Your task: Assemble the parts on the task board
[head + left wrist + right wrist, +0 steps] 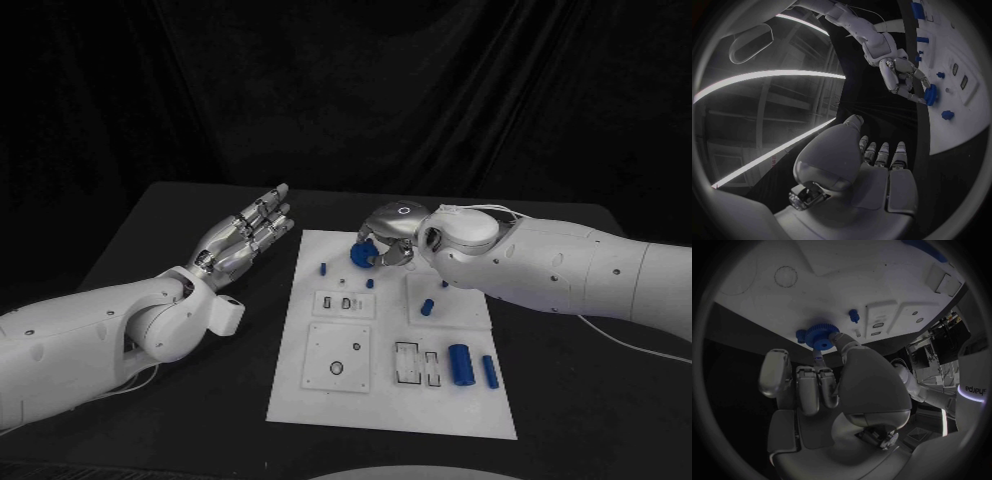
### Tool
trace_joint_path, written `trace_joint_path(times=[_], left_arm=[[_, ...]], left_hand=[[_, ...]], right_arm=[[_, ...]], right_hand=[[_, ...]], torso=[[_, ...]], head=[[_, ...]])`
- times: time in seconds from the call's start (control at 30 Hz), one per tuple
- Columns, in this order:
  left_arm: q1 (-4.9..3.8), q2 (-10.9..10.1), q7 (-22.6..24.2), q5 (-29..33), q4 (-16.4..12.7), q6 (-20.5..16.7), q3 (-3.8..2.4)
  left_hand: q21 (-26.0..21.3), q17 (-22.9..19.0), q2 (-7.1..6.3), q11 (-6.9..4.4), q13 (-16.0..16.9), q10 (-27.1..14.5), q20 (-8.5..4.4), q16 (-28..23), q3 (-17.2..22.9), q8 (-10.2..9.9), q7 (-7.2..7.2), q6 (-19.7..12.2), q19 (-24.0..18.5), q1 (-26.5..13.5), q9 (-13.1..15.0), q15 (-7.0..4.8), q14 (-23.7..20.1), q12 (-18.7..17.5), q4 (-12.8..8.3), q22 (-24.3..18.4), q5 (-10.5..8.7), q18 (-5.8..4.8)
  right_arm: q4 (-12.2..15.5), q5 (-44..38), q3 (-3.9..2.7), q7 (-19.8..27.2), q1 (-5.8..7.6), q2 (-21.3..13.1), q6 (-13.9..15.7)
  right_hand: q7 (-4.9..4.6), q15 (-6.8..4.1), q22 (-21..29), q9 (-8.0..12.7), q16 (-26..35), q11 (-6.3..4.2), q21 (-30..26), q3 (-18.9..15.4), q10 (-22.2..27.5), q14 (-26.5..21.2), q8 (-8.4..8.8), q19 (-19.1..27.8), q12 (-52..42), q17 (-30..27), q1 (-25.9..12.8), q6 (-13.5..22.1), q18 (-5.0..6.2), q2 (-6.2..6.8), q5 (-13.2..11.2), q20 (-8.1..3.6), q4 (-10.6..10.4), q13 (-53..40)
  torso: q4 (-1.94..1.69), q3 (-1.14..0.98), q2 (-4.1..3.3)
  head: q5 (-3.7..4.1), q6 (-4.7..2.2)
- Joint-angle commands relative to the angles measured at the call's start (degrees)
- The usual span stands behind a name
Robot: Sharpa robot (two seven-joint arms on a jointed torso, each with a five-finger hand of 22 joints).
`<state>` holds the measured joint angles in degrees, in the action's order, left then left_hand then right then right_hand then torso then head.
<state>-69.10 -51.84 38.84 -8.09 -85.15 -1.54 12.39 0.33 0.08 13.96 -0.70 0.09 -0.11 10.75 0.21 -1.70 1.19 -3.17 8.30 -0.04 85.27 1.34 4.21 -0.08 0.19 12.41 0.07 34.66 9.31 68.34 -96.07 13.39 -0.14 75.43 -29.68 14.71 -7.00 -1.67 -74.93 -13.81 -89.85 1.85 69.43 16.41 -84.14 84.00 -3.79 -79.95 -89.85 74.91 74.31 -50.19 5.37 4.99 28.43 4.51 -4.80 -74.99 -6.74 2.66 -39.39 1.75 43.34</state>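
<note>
Right robot hand [387, 243] grasps a blue gear [387, 256] at the far end of the task board [378, 400] — fingers pinching it just above the plate. Left robot hand [245, 236] released, fingers spread, held over the desk [173, 215] left of the board — touching nothing

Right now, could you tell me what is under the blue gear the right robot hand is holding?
The task board lies under the blue gear. The right robot hand covers whatever peg or hole is beneath.
</note>
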Motion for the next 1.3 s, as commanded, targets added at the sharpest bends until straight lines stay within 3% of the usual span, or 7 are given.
trace_joint_path(times=[0.03, 0.1, 0.2, 0.27, 0.6, 0.97, 1.3], left_arm=[[0.07, 0.1, 2.3, 0.0, -0.1, 0.9, -0.05], [0.07, 0.2, 2.3, 0.0, 0.0, 0.9, -0.05], [0.08, 0.2, 2.2, 0.0, 0.0, 1.0, -0.05], [0.08, 0.2, 2.2, 0.0, 0.0, 1.0, -0.05], [0.11, 0.2, 2.1, 0.0, 0.0, 1.1, -0.05], [0.13, 0.0, 1.9, 0.0, -0.1, 1.0, -0.04], [0.16, 0.0, 1.9, 0.0, -0.1, 1.1, -0.04]], left_hand=[[-0.3, -0.1, -0.3, 0.39, -0.1, 0.1, 0.46, -0.2, 0.3, 0.3, 0.32, -0.1, 0.0, 0.0, 0.0, 0.31, 0.1, -0.2, -0.1, -0.1, 0.25, 0.97], [-0.3, -0.1, -0.27, 0.45, -0.1, 0.1, 0.5, -0.2, 0.4, 0.3, 0.36, -0.1, 0.0, 0.0, 0.0, 0.38, 0.1, -0.2, -0.1, -0.1, 0.25, 0.97], [-0.3, -0.1, -0.24, 0.77, -0.1, 0.1, 0.57, -0.2, 0.5, 0.3, 0.36, 0.0, 0.0, 0.0, 0.0, 0.47, 0.1, -0.2, -0.2, -0.1, 0.25, 0.96], [-0.3, -0.1, -0.24, 0.94, -0.1, 0.1, 0.6, -0.2, 0.6, 0.3, 0.39, 0.0, 0.0, 0.0, 0.0, 0.49, 0.1, -0.2, -0.2, -0.1, 0.24, 0.95], [-0.3, -0.1, -0.24, 1.14, -0.1, 0.1, 0.64, -0.2, 0.6, 0.3, 0.52, 0.2, 0.0, -0.1, 0.0, 0.5, 0.1, -0.2, -0.3, -0.1, 0.23, 0.95], [-0.3, -0.1, -0.27, 1.42, -0.1, 0.1, 0.66, -0.2, 0.7, 0.4, 0.58, 0.3, 0.0, -0.1, 0.1, 0.48, 0.1, -0.2, -0.3, -0.1, 0.23, 0.95], [-0.3, -0.1, -0.29, 1.92, -0.1, 0.1, 0.69, -0.2, 0.9, 0.4, 0.59, 0.4, 0.0, -0.2, 0.1, 0.42, 0.1, -0.2, -0.4, -0.1, 0.23, 0.96]], right_arm=[[-0.2, -0.3, 0.06, 0.2, -0.32, 0.1, -1.6], [-0.2, -0.3, 0.06, 0.3, -0.36, 0.2, -1.7], [-0.3, -0.3, 0.06, 0.3, -0.42, 0.2, -1.7], [-0.3, -0.3, 0.06, 0.3, -0.45, 0.2, -1.7], [-0.4, -0.3, 0.06, 0.3, -0.49, 0.0, -0.6], [-0.2, -0.3, 0.06, 0.0, -0.5, -0.6, -1.7], [-0.1, -0.3, 0.07, -0.3, -0.68, -1.4, -1.7]], right_hand=[[0.1, -0.17, -3.8, 1.6, -0.1, -0.3, -0.5, 0.3, -5.9, 6.0, 0.37, 0.5, -0.1, 15.1, -0.2, 2.4, -0.39, 0.76, -0.6, -0.1, 0.1, -15.0], [0.13, -0.21, -3.6, 2.3, -0.1, -0.33, -1.0, 0.3, -5.9, 6.0, 0.36, 0.7, -0.1, 15.1, -0.4, 3.7, -0.3, 0.74, -1.0, -0.13, 0.0, -15.0], [0.65, -0.52, -3.4, 4.4, -0.1, -0.75, -1.8, 0.4, -5.9, 6.0, 0.56, 1.1, -0.1, 15.1, -0.4, 9.2, -0.16, 0.66, -1.6, -0.35, 0.1, -15.0], [1.67, -1.06, -3.2, 5.8, -0.1, -1.5, -2.4, 0.4, -5.9, 6.0, 0.7, 1.3, -0.1, 15.1, -0.4, 13.0, -0.02, 0.54, -2.0, -0.72, 0.2, -15.0], [1.83, -1.39, -3.2, 6.3, -0.1, -1.8, -2.7, 0.4, -5.9, 6.0, 0.72, 1.4, -0.1, 15.1, -0.4, 13.8, 0.0, 0.48, -1.9, -1.06, 0.3, -15.0], [1.56, -1.46, -3.2, 5.6, -0.1, -1.72, -3.1, 0.5, -5.9, 6.0, -0.43, 1.3, -0.1, 15.1, -0.8, 6.7, -0.04, 0.04, -1.4, -1.3, 0.0, -15.0], [0.32, -0.67, -3.5, 5.1, -0.1, -0.7, -3.4, 0.5, -5.9, 6.0, -2.06, 1.1, -0.1, 15.1, -2.5, -0.9, -0.09, 0.03, -1.7, -0.69, -0.9, -15.0]], torso=[[0.07, 0.06, -0.01], [0.09, 0.06, -0.01], [0.08, 0.01, 0.02], [0.06, -0.01, 0.01], [0.12, 0.01, 0.01], [0.12, 0.02, 0.01], [0.15, 0.02, 0.02]], head=[[0.0, 0.19], [0.01, 0.17], [-0.02, 0.27], [-0.03, 0.31], [-0.23, 0.4], [-0.06, 0.59], [-0.13, 0.51]])
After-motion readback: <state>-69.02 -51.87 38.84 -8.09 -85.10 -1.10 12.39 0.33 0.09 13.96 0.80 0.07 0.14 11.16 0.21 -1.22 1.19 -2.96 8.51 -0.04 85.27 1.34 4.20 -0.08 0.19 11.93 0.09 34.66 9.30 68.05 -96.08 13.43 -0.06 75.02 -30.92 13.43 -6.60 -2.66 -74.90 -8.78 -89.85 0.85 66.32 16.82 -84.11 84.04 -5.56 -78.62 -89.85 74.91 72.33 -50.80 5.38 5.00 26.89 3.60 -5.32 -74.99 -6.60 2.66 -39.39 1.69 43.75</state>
